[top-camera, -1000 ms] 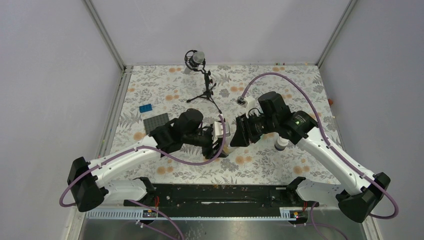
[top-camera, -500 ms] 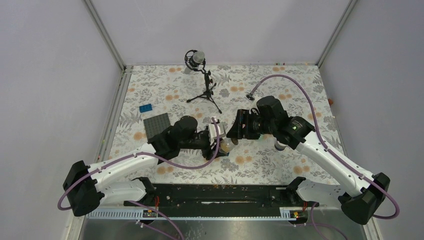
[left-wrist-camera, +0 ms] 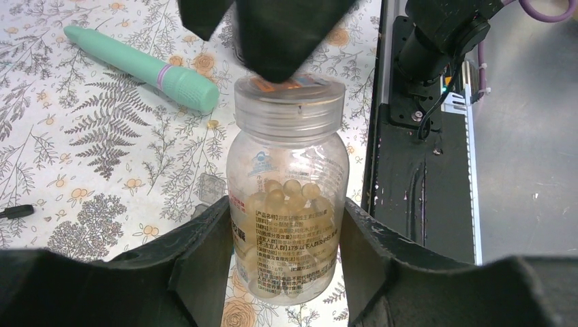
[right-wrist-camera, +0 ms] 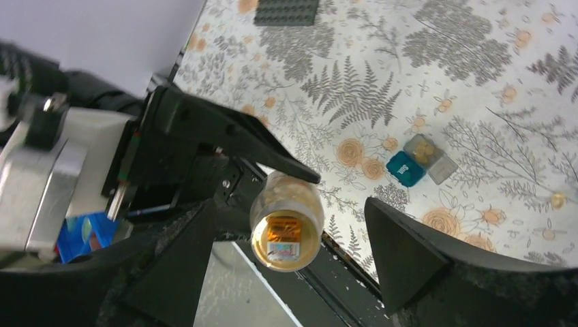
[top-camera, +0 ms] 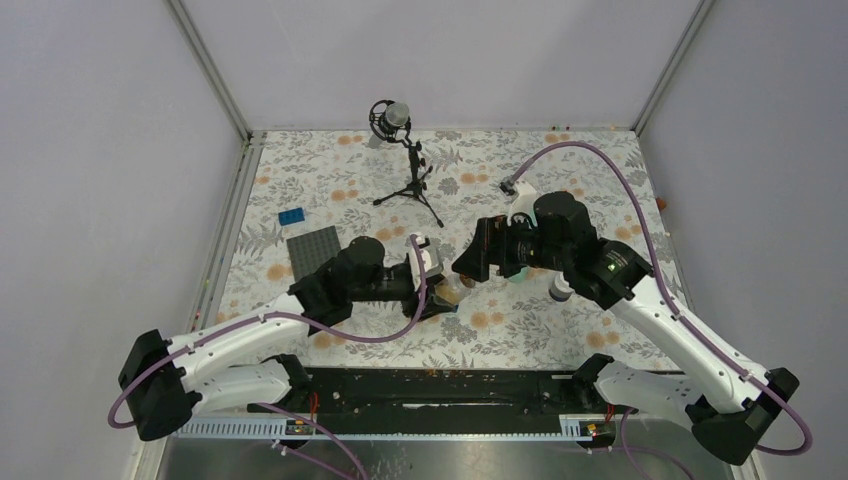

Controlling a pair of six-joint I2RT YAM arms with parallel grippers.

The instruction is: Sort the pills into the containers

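Note:
My left gripper (left-wrist-camera: 283,252) is shut on a small clear glass jar (left-wrist-camera: 289,204), holding it off the tablecloth. Amber pills (left-wrist-camera: 290,194) fill the jar, and its clear lid (left-wrist-camera: 287,109) is on. My right gripper (right-wrist-camera: 286,204) stands open facing the lid (right-wrist-camera: 286,235), with its fingers (right-wrist-camera: 395,252) wide on either side and not touching it. A long mint-green tube (left-wrist-camera: 143,68) lies on the cloth beyond the jar. A teal cube (right-wrist-camera: 404,167) and a grey cube (right-wrist-camera: 436,163) with a few pills (right-wrist-camera: 424,148) in it sit together on the cloth.
A microphone on a small tripod (top-camera: 405,170) stands at the back middle. A dark grey studded plate (top-camera: 315,245) and a blue brick (top-camera: 292,216) lie at the left. A small white object (top-camera: 562,290) sits under the right arm. A black rail (left-wrist-camera: 409,170) borders the table's near edge.
The right gripper's jaws have spread wide apart around the jar's lid. The left gripper has stayed almost in place, with the jar still in its grip.

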